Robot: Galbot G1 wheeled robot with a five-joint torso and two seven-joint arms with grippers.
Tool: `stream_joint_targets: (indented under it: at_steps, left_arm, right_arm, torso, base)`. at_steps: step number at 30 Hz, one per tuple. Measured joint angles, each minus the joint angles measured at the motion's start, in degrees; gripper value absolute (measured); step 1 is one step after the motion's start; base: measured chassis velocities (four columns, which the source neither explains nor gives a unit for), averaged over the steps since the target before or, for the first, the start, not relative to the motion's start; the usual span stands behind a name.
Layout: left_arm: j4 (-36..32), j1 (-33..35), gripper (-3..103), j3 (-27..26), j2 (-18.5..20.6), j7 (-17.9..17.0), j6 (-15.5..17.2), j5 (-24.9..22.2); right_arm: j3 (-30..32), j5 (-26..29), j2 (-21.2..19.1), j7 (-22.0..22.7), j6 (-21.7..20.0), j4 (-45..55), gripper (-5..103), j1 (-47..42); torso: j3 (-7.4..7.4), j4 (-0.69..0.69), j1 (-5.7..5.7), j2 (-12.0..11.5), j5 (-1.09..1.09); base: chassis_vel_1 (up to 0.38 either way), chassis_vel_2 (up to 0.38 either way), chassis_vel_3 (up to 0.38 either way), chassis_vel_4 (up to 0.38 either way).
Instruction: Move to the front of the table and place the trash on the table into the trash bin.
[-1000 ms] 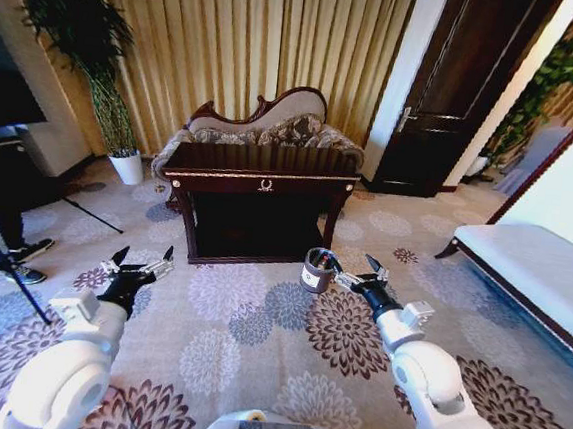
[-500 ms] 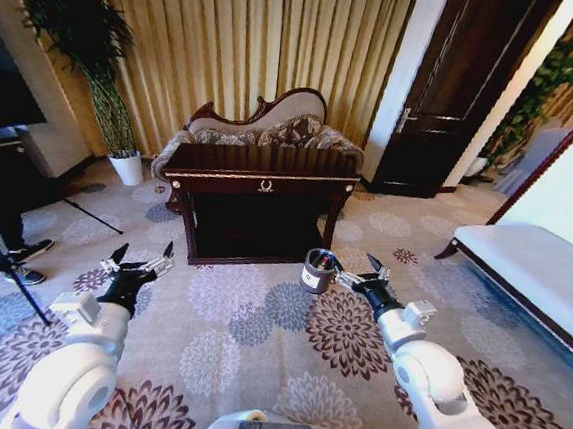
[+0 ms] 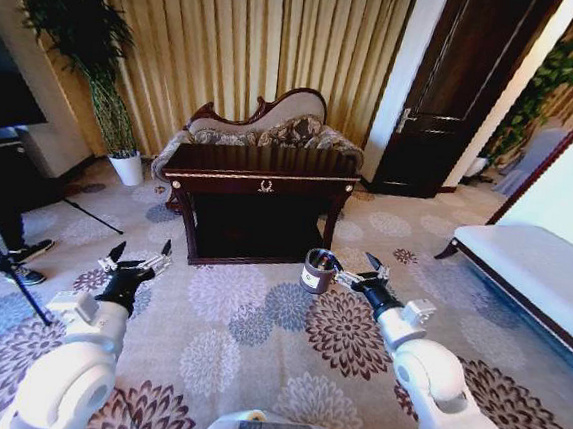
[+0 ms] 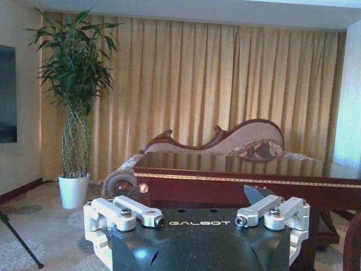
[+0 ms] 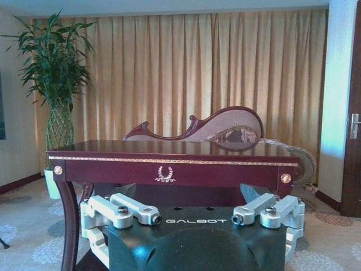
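Observation:
The dark brown table (image 3: 219,182) with gold trim stands ahead at the centre, and its gold emblem faces the right wrist view on the table (image 5: 214,168). Its glossy top (image 4: 237,166) reflects the curtain, and some trash shows inside the bin. The trash bin (image 3: 317,270), dark with a white label, stands on the carpet off the table's front right leg. My right gripper (image 3: 360,270) hovers open just right of the bin, holding nothing. My left gripper (image 3: 142,253) hangs open over the carpet, short of the table's front left corner.
A carved sofa (image 3: 274,123) sits behind the table against gold curtains. A plant in a white pot (image 3: 127,166) stands at the left and a white bench (image 3: 543,267) at the right. A tripod leg (image 3: 5,275) and a person's shoes (image 3: 27,252) are at the far left.
My left arm has barely moved. The table, the bin and the right arm keep their places in view.

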Motion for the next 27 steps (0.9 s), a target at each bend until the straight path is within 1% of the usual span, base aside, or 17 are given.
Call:
stream_joint_targets:
  at_steps: [27]
  left_arm:
    - [0.00,-0.13,100,-0.20,0.33,0.13,0.15,-0.22]
  right_arm:
    - [0.24,-0.03,0.55,0.72,-0.95,1.05,100,-1.16]
  torso:
    - [0.00,0.00,0.01,0.00,0.00]
  base:
    - [0.000,0.000,0.000,0.000]
